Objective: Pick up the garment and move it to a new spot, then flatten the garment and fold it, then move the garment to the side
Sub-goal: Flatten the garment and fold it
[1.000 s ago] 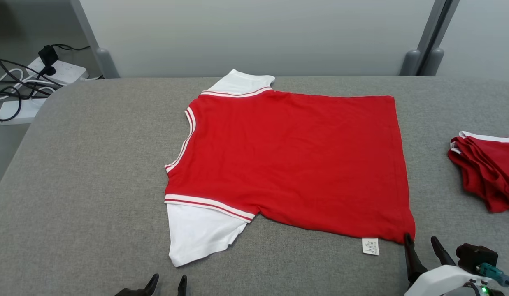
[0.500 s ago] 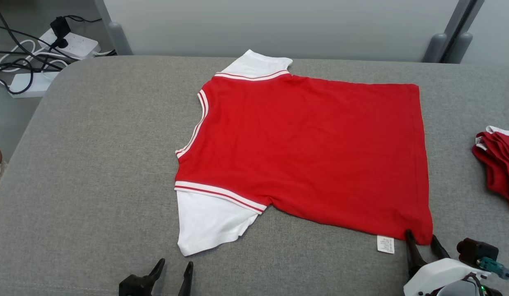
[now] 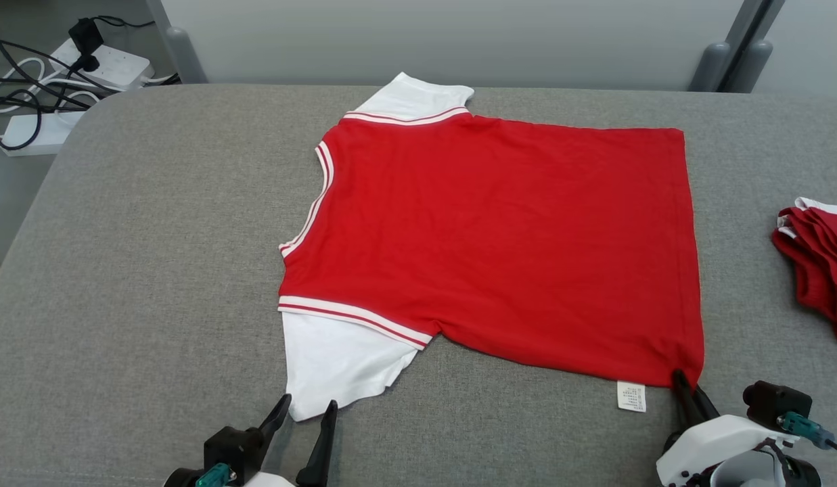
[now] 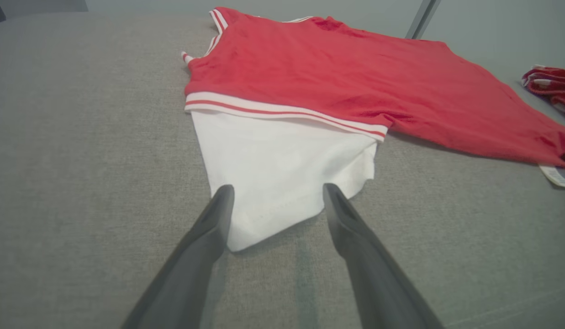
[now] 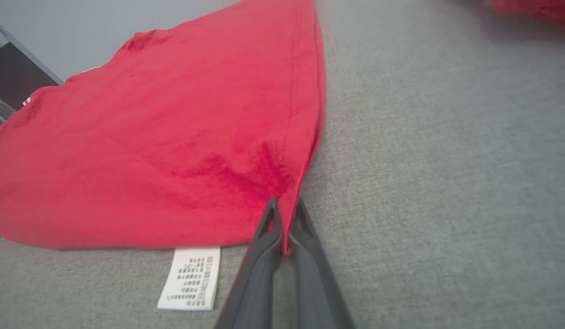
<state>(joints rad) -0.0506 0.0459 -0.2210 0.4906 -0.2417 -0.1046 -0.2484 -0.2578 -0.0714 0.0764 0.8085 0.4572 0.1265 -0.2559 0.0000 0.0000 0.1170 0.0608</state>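
Observation:
The garment [image 3: 499,243] is a red shirt with white sleeves, lying flat across the grey padded table [image 3: 154,270]. My right gripper [image 3: 689,389] is shut on the garment's near right hem corner [image 5: 287,219], beside its white care label [image 5: 191,278]. My left gripper [image 3: 303,412] stands open, its fingers either side of the near white sleeve's tip [image 4: 273,196]. The sleeve [image 3: 337,365] still lies flat on the table between the left fingers [image 4: 209,228].
A pile of red clothes [image 3: 814,264] lies at the table's right edge. Power strips and cables [image 3: 59,74] sit on the floor beyond the far left corner. A grey wall [image 3: 425,34] stands behind the table.
My right gripper has closed on the hem corner. My left gripper has come forward up to the white sleeve. The camera has also shifted.

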